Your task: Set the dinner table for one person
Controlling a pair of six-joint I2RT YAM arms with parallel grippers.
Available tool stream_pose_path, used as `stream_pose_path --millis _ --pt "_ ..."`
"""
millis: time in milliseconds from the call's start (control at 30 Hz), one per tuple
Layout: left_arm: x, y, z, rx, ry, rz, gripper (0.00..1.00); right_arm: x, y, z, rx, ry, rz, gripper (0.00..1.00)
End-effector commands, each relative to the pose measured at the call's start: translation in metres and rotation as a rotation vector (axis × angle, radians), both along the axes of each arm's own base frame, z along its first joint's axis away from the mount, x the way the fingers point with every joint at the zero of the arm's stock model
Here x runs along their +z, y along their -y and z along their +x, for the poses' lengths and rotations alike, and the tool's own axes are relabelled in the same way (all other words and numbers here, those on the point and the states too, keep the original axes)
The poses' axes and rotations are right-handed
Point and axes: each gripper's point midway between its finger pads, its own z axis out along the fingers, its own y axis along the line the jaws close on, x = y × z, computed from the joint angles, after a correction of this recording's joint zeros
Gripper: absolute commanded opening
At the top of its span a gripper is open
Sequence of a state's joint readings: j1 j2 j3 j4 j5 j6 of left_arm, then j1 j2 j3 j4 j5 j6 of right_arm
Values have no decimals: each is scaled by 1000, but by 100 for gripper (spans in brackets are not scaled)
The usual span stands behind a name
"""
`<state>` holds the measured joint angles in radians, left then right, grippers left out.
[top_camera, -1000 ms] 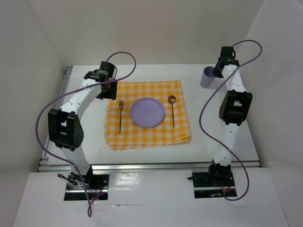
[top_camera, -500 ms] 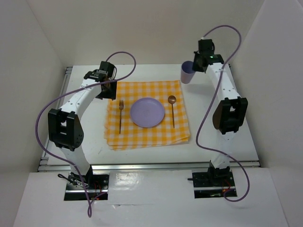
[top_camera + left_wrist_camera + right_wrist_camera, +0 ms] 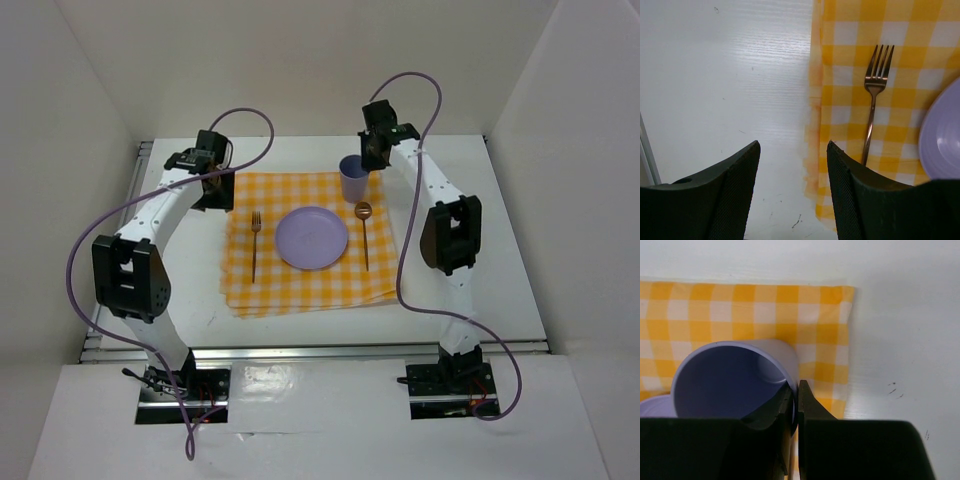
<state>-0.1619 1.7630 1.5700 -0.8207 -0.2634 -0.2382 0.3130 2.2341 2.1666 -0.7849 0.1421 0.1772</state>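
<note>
just changed: the cup had travelled in the right gripper from the far right of the table to the far right corner of the cloth, just beyond the spoon; whether it touched the cloth could not be told.
meaning: the plate, fork and spoon lay in place, so the cup looked like the last piece, needing only to be set down and let go.
right gripper: nearly closed, pinching the cup's wall, one finger inside and one outside.
left gripper: spread wide, holding nothing, above the cloth's left edge near the fork.
table: white, matte, flat, under the cloth and bare around it.
materials: cup and plate were lilac, smooth, likely plastic; the cup round and deep, the plate round and shallow. fork and spoon were slim coppery metal. the cloth was soft yellow-and-white check, folded in layers.
</note>
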Motion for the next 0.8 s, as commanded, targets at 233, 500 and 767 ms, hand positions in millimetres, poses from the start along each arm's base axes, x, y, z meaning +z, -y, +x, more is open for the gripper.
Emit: stream_pose_path --millis 233,500,767 --pt "19 0 3 -6 66 -26 63 -7 1 9 1 15 2 0" --pt "15 0 1 -6 55 -25 63 -11 -4 15 13 13 16 48" --pt "13 1 1 -19 53 -28 63 20 -10 17 35 72 57 74"
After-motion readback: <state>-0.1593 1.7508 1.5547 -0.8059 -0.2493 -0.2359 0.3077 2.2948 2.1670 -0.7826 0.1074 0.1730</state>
